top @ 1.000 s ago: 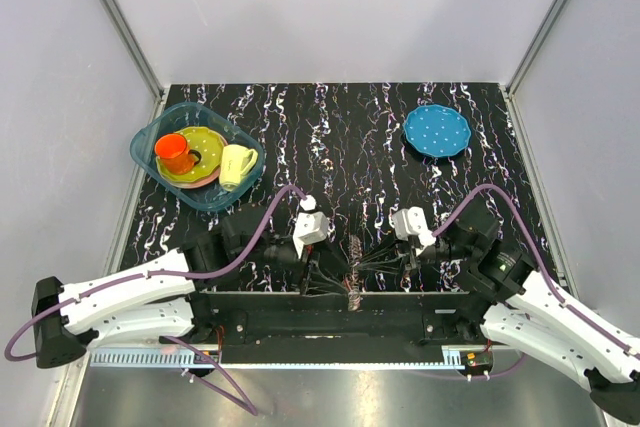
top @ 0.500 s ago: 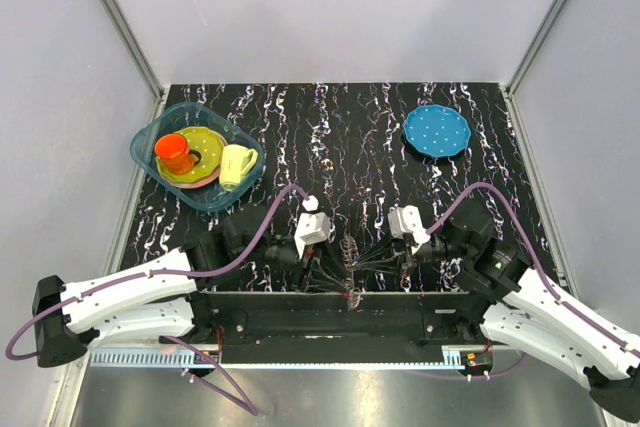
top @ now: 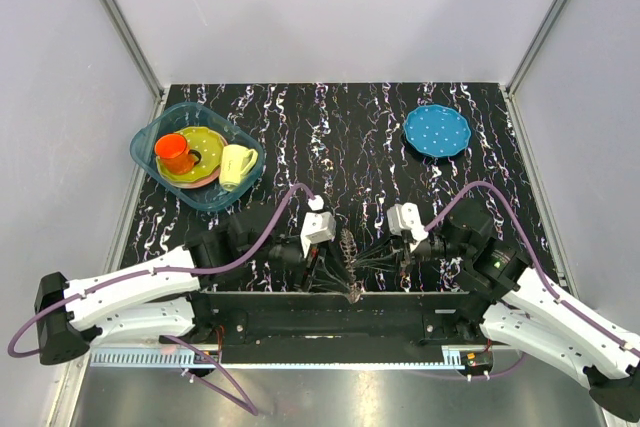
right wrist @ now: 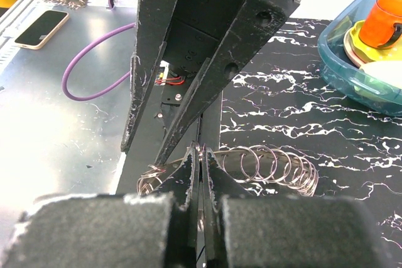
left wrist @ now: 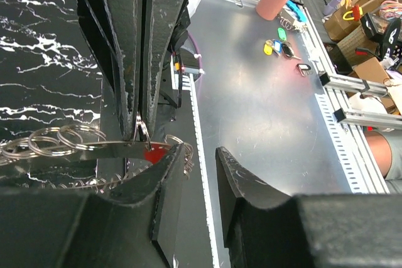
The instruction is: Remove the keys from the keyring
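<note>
The right gripper is fully closed on a thin loop of the keyring. In its own wrist view the wire runs straight between the pads at lower centre of the frame, and the coil of bright rings fans out to the right over the marbled table. The left gripper stands part-way open. The gap between its fingers shows only bare metal bench, so it has hold of nothing. The only key made out on the keyring, a tiny red key, sits at the inner edge of the left-hand finger in the left wrist view, just under the other arm's closed tips. From above, the bundle hangs between the two arms at lower centre, close to the table's near edge.

Risks, as judged:
- The left fingers may close beside the red key rather than on it, because it is small and lies off their centre line.
- They may catch a neighbouring ring, so any pull drags the whole bundle.
- The wire may slip from the right gripper's narrow hold under that pull.
- A freed key may drop past the near edge.
</note>
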`<state>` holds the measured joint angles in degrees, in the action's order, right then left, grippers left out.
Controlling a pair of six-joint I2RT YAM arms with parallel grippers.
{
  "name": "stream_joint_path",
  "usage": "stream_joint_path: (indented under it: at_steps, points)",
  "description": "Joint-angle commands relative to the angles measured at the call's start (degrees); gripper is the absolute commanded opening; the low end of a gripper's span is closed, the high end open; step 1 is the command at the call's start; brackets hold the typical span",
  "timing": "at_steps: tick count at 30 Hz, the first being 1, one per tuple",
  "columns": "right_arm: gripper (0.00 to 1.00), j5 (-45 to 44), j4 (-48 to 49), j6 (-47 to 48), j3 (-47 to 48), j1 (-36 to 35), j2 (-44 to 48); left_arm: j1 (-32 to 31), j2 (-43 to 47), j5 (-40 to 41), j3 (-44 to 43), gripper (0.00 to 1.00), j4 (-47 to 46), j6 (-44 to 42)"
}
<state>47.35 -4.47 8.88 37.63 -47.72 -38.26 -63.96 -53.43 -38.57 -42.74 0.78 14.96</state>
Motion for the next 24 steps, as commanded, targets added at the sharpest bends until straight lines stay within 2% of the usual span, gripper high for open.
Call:
stream_joint_path:
  at_steps: [1, 5, 9, 13, 20, 24]
  points:
    - [0.0, -0.6, 4.0, -0.9, 0.7, -0.4, 0.7, 0.2, 0.1, 2.2, -2.9, 0.31, -0.9, -0.9]
    - [0.0, -1.2, 4.0, -1.4, 0.2, -0.4, 0.9, 0.2, 1.0, 4.9, -2.7, 0.32, -0.2, -1.8]
    - [0.0, -2.5, 6.5, -2.4, -0.4, -0.4, 1.6, 0.2, 2.7, 10.8, -1.6, 0.49, 0.7, -3.2]
    - [0.0, -7.3, 6.6, -5.2, 0.2, -0.4, 2.0, 0.1, 5.0, 17.2, 0.2, 0.55, -0.1, -4.0]
    - [0.0, -15.7, 2.6, -11.1, 3.3, -0.4, -1.5, -0.4, 7.0, 27.2, -0.1, 0.55, 0.2, -6.6]
    - [0.0, -22.6, 2.4, -15.4, 3.9, -0.4, -2.7, -2.8, 7.1, 33.3, -1.2, 0.58, 1.9, -9.9]
